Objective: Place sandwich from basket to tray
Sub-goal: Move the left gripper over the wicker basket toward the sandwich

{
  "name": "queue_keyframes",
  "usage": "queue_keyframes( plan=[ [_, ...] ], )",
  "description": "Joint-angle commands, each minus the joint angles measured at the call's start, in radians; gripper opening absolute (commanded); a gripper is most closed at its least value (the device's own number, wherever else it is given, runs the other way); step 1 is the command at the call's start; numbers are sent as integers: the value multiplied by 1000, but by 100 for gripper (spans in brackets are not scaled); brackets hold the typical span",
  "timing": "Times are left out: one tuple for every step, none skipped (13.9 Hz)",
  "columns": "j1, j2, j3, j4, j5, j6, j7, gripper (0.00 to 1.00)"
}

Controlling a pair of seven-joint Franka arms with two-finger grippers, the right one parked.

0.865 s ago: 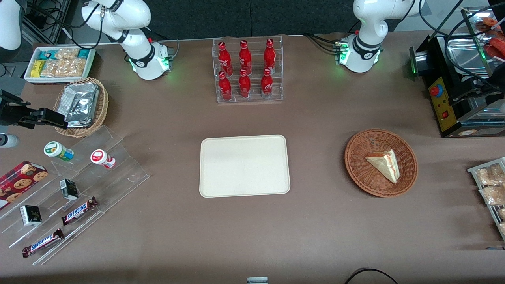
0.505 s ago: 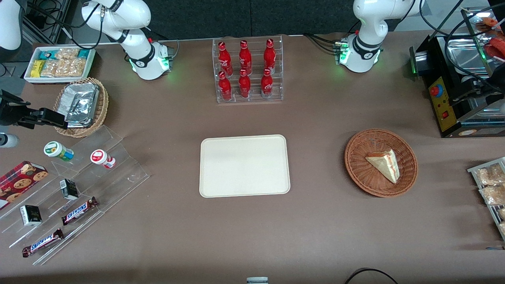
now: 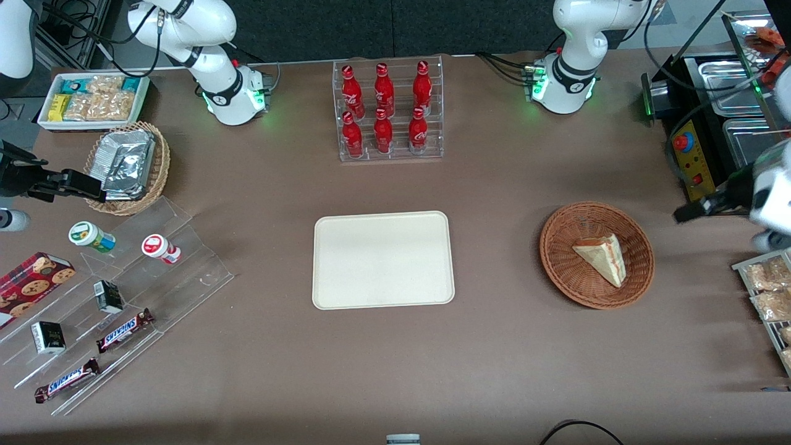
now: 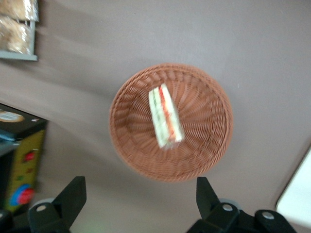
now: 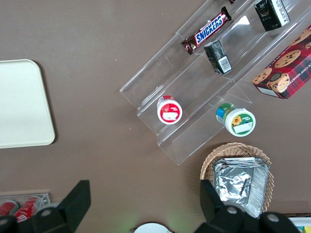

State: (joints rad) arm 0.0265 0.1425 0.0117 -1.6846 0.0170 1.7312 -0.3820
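At table centre lies the tray (image 3: 383, 259), bare. Toward the working arm's end, the sandwich (image 3: 602, 257) rests inside the basket (image 3: 563, 269). Above the table beside that basket, apparently, hovers the gripper (image 4: 141, 206), its jaws spread wide, holding nothing.
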Motion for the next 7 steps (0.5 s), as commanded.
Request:
queue_keyframes(
  plan=[
    [-42, 15, -2, -107, -6, 169, -257, 100],
    [-60, 38, -2, -136, -5, 224, -349, 100],
    [-74, 45, -2, -173, -5, 273, -410, 100],
    [-77, 39, -2, -229, -5, 336, -441, 100],
    [-77, 29, -2, -294, -6, 409, -448, 100],
    [-74, 20, -2, -338, -12, 465, -457, 100],
    [-73, 11, -1, -389, -28, 514, -468, 100]
  ],
)
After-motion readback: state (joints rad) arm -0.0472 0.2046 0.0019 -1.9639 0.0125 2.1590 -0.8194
